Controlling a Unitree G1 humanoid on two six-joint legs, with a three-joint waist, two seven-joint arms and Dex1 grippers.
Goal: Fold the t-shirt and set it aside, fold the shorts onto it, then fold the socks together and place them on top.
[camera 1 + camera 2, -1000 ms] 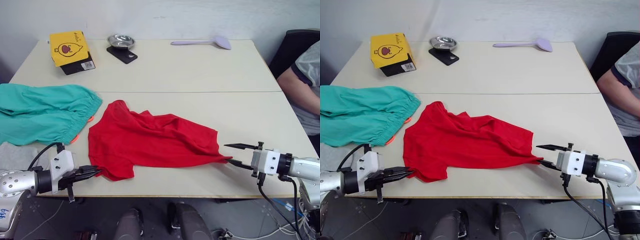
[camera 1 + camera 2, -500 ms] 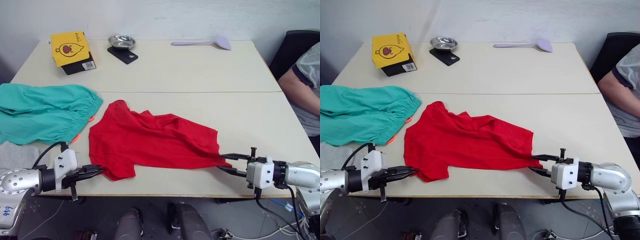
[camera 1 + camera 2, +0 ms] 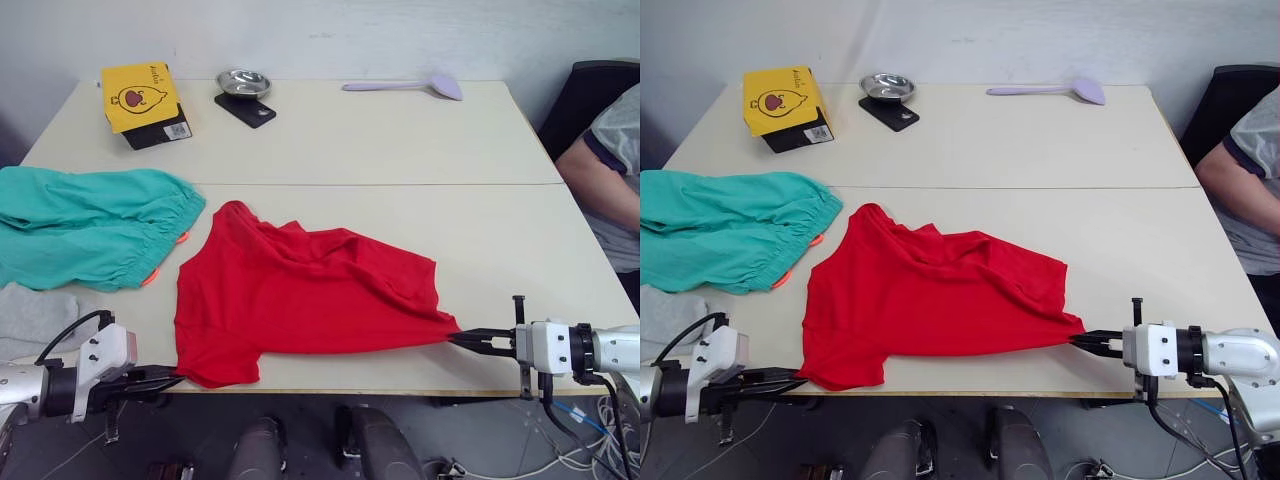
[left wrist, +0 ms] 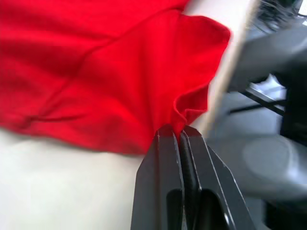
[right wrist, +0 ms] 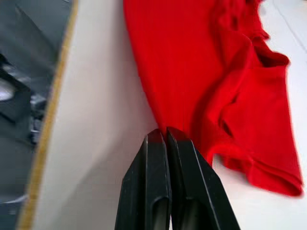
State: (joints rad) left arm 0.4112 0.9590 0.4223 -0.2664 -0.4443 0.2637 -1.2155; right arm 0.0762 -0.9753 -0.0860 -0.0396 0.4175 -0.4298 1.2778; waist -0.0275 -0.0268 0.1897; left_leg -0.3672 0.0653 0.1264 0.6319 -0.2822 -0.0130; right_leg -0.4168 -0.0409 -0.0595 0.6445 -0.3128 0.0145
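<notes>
Holding the t-shirt (image 3: 300, 295) by two near corners, we have it spread across the front half of the counter (image 3: 400, 140), still wrinkled through the middle. Our left hand (image 4: 181, 136) is closed on the cloth at the shirt's near-left corner, right at the counter's front edge; our right hand (image 3: 1092, 343) is clamped on the near-right corner, its fingers pressed together with the red fabric drawn to a point between them. The shorts (image 3: 85, 225) lie to the left, just beside the shirt, and the grey socks (image 3: 35, 318) sit at the near-left edge.

To fold well from here, we judge that both hands should keep an even tension so the near hem lies straight, then lift together and carry that hem toward the far side, laying it over the shirt's far edge. Lifting unevenly would likely twist the cloth or drag it off the front edge, where the left corner already hangs close. We should also keep the fold clear of the shorts. The yellow box (image 3: 140, 97), the metal bowl (image 3: 243, 82) and the purple spoon (image 3: 405, 85) stand well apart at the back.
</notes>
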